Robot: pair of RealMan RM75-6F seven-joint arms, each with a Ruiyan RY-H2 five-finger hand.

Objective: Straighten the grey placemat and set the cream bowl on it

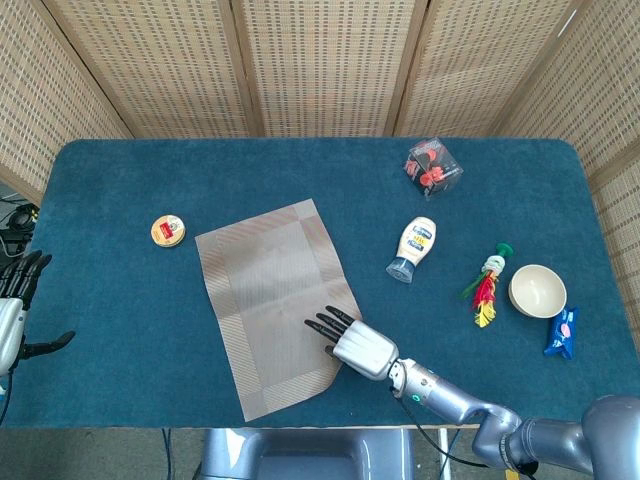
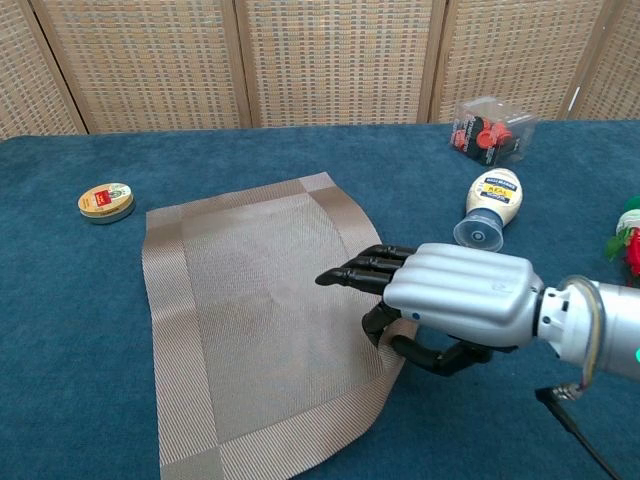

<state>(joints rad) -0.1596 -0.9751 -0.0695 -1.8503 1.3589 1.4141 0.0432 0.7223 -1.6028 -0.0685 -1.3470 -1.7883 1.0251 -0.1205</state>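
**Placemat being gripped at its right edge while the bowl waits at the far right**

The grey placemat [image 1: 272, 305] is lying askew on the blue table [image 1: 120, 180], its long sides slanting instead of running square to the table's front edge, so the straightening step is judged to be under way and not yet finished. The right hand [image 2: 455, 300] is being held over the mat's right border, near the front corner. Its dark fingers [image 2: 358, 272] are being stretched almost flat across the weave, while the thumb is being curled underneath at the edge; the border appears to be pinched between them, a hold that would let the mat be dragged or swung round. The mat's near right corner is being curled slightly off the cloth beside the hand.

The left hand [image 1: 12, 312] is being kept at the table's left edge, well apart from everything, with its fingers spread and nothing in them.

The cream bowl [image 1: 537, 290] is sitting upright far to the right, outside the chest view, with a red and yellow toy [image 1: 487, 290] just to its left and a blue packet [image 1: 563, 332] at its front right. A mayonnaise bottle [image 2: 490, 207] is lying between mat and bowl, so care is judged necessary when the bowl is being carried across. A small round tin [image 2: 105, 201] is resting near the mat's far left corner, and a clear box [image 2: 490, 130] is standing at the back.
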